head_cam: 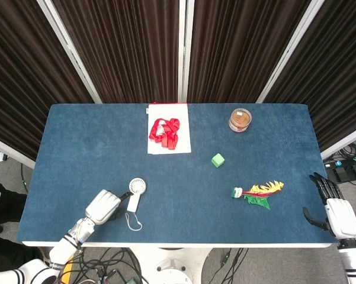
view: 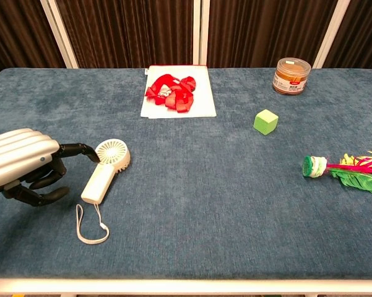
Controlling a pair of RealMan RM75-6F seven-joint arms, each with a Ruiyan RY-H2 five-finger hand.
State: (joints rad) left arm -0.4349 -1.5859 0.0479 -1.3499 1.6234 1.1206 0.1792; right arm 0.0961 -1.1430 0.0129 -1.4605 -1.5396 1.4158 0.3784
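A white hand-held fan [head_cam: 134, 194] [view: 105, 170] with a wrist loop [view: 90, 226] lies flat near the table's front left. My left hand [head_cam: 103, 206] [view: 25, 166] rests on the cloth just left of it, holding nothing. Its dark fingers [view: 74, 150] are half curled. One of them reaches to the left rim of the fan's round head, and I cannot tell whether it touches. My right hand [head_cam: 333, 208] hangs off the table's front right corner with fingers spread and nothing in it. The chest view does not show it.
Red straps [head_cam: 164, 131] [view: 172, 90] lie piled on a white sheet [head_cam: 170, 146] [view: 201, 105] at the back middle. A brown lidded jar [head_cam: 240, 120] [view: 291, 75] stands back right. A green cube [head_cam: 218, 160] [view: 265, 121] and a feathered shuttlecock [head_cam: 257, 192] [view: 343, 168] lie right of centre.
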